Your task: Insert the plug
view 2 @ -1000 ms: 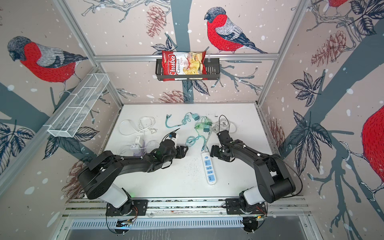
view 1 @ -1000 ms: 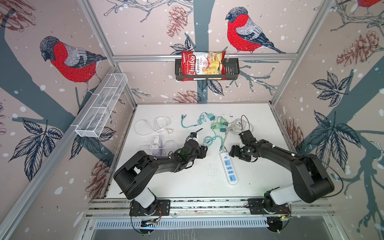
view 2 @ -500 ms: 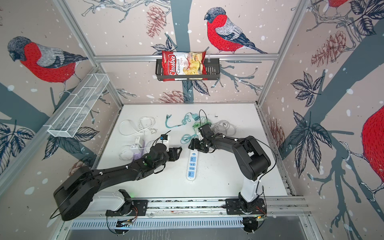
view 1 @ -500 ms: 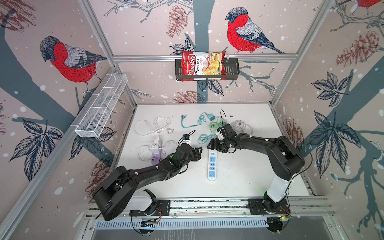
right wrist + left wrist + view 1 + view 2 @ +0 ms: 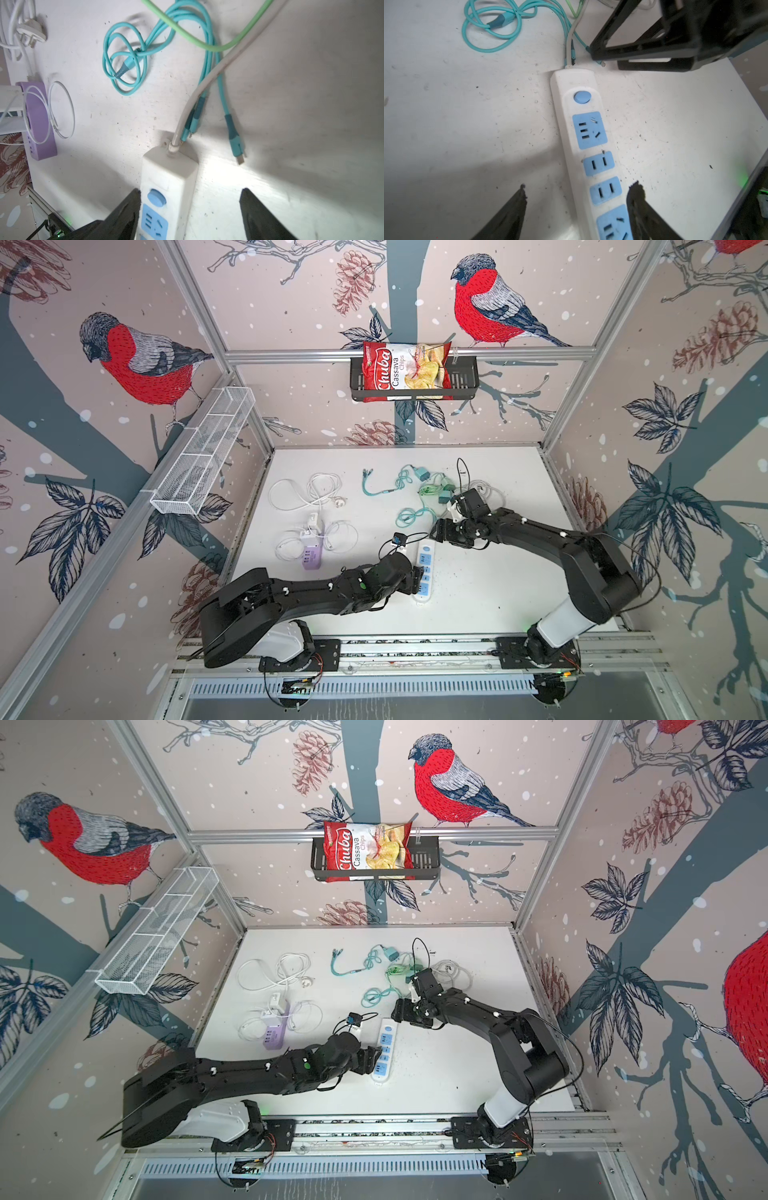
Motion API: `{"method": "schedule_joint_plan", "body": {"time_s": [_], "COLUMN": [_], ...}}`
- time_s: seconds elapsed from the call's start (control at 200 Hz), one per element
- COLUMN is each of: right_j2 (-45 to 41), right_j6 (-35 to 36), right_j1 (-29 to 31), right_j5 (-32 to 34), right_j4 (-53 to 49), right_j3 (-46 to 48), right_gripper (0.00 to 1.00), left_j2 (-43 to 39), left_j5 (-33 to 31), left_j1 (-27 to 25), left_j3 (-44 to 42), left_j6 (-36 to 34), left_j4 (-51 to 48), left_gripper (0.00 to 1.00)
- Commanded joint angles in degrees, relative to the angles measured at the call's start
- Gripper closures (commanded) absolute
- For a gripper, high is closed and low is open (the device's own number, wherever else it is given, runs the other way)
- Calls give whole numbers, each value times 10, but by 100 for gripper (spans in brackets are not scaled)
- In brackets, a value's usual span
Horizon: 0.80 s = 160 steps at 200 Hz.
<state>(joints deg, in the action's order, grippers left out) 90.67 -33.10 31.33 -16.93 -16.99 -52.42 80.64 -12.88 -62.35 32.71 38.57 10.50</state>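
Observation:
A white power strip (image 5: 424,568) (image 5: 384,1048) with blue sockets lies near the middle of the table. My left gripper (image 5: 417,578) (image 5: 579,189) is open and straddles the strip's nearer half; its fingers (image 5: 512,209) do not touch it. My right gripper (image 5: 436,535) (image 5: 190,193) is open at the strip's far end (image 5: 169,170), by the blue button (image 5: 156,197). Neither gripper holds anything. A teal charger plug (image 5: 422,473) (image 5: 390,955) lies at the back among cables. A white three-pin plug (image 5: 31,35) lies to the left.
Teal cables (image 5: 409,516) and a teal USB connector (image 5: 235,143) lie just beyond the strip's white cord (image 5: 187,116). A purple USB hub (image 5: 311,558) with white cables sits at left. A wire basket (image 5: 203,452) and a chips shelf (image 5: 405,366) hang on the walls.
The power strip has shifted left from a second ago. My left gripper has moved over its nearer half and opened wider. The right gripper has followed to the strip's far end.

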Motion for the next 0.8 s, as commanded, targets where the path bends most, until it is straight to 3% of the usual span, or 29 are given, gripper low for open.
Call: {"method": "schedule_joint_plan", "body": {"time_s": [0.0,0.145,0.305,0.625,0.795], "right_j2": [-29,-57,-32,78,157], "right_j6": [16,36,64,73,78], "right_j1": [-20,-74,-110,-104,-79], "right_j5": [13,8,51,142,157], "right_j4": [-9,-9,-11,5,-20], "right_j3": [3,-7,-42,-148,-231], "right_gripper": [24,23,24,30,33], "left_j2": [37,116,178,217,235], "left_j5": [-24,-25,-17,-63,-69], "left_j1": [-14,-32,-45,-45,-45], "left_j3": [39,102,126,148,161], "left_j6": [-7,-15,-34,-114,-186], "left_j4": [-25,-69,-59,-99,-110], "left_gripper": [24,22,24,30,40]}}
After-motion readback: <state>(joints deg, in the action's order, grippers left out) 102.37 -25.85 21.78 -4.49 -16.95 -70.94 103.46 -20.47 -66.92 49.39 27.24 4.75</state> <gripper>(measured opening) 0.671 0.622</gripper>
